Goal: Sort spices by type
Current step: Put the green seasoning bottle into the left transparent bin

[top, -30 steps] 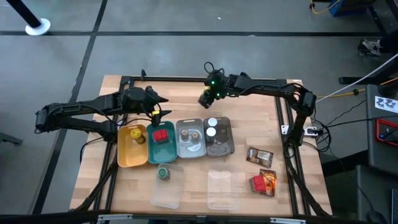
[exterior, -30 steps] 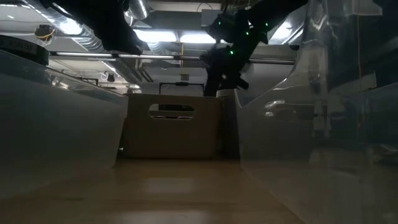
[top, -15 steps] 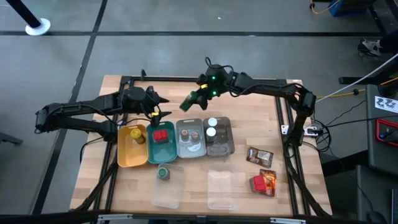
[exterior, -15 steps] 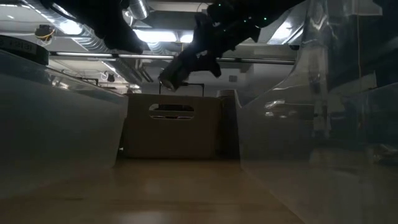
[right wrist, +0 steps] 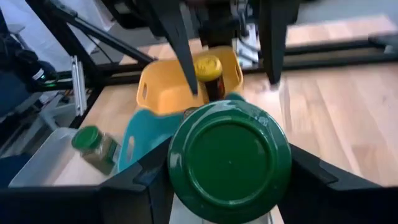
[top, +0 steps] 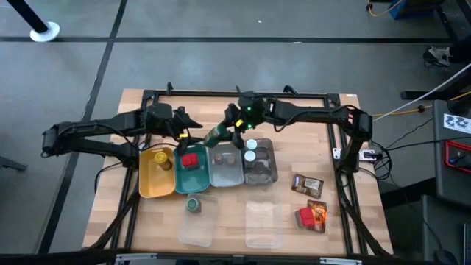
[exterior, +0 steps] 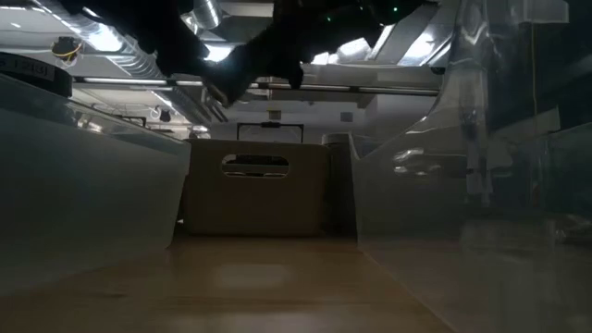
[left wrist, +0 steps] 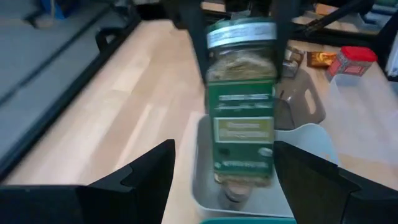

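Right gripper (top: 214, 135), jaws clamped on a green-capped jar (left wrist: 241, 99), has swung left over the trays; left gripper (top: 185, 126) waits, jaws spread.

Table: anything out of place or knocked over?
Yes. One green-capped jar stands upright on the bare table in front of the trays, outside them. Pouches and a red box sit unsorted at the right.

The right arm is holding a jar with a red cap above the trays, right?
Not quite: the cap is green. The right wrist view shows the right gripper shut on the green-capped jar, held above the trays.
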Tool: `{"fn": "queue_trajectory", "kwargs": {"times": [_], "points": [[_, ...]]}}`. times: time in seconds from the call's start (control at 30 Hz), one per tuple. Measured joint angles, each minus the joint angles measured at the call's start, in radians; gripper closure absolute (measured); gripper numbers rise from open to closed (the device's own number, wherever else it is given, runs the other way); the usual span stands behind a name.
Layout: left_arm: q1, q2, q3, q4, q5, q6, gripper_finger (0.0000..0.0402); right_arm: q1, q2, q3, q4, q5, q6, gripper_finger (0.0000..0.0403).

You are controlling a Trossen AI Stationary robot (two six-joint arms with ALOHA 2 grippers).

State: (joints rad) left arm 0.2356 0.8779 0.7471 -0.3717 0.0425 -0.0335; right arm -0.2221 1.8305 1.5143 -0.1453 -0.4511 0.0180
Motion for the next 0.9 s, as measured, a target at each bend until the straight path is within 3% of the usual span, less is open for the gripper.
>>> {"fn": "queue_trajectory", "kwargs": {"times": [0.2,0.53,0.9], "points": [[-0.033,0.031,0.0,0.008,0.083,-0.067,0.0147,0.054,-0.001,0.0,0.035,0.08,-0.024,0.0192],[-0.087,0.073,0.0,0.036,0.091,-0.072,0.0147,0.112,-0.001,-0.001,0.043,0.1,-0.028,0.0192],[-0.117,0.179,0.0,0.176,0.083,-0.072,0.0147,0.139,-0.001,-0.001,0.045,0.154,-0.027,0.0192]]}}
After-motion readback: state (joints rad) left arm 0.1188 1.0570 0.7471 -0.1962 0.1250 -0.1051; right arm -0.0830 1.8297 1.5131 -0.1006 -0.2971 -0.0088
